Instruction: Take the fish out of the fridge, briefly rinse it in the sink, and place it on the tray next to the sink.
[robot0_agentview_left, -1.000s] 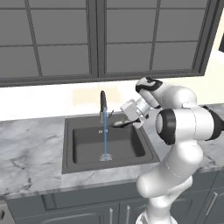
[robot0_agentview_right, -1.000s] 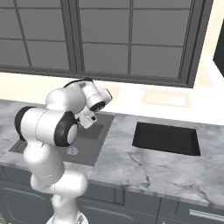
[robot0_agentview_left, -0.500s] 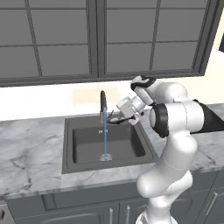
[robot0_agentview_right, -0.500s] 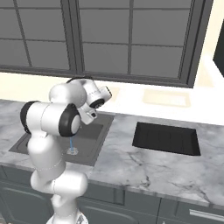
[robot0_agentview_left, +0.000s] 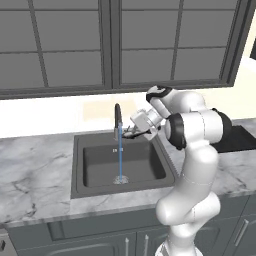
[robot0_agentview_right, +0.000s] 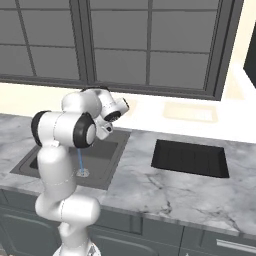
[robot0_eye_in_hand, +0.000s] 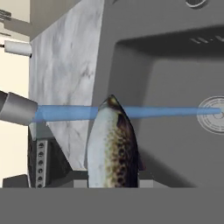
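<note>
A speckled brown and silver fish (robot0_eye_in_hand: 111, 148) is pinched in my gripper (robot0_eye_in_hand: 94, 175), which is shut on it. Its head reaches the blue water stream (robot0_eye_in_hand: 70, 113) running from the faucet spout (robot0_eye_in_hand: 16, 108) to the drain (robot0_eye_in_hand: 213, 114). In the left base view my gripper (robot0_agentview_left: 129, 133) hangs over the back of the sink (robot0_agentview_left: 80, 170), just right of the dark faucet (robot0_agentview_left: 118, 119). The black tray (robot0_agentview_right: 190, 157) lies on the counter right of the sink (robot0_agentview_right: 112, 150). The fridge is out of view.
Grey marbled countertop (robot0_agentview_left: 35, 175) surrounds the basin, with a wide stretch (robot0_agentview_right: 165, 192) in front of the tray. Dark glass-front cabinets (robot0_agentview_left: 115, 45) hang above the pale back wall. Lower cabinet fronts (robot0_agentview_left: 100, 240) run under the counter edge.
My gripper has carried the fish leftward over the sink, from right of the faucet up to the running water stream. The water keeps flowing.
</note>
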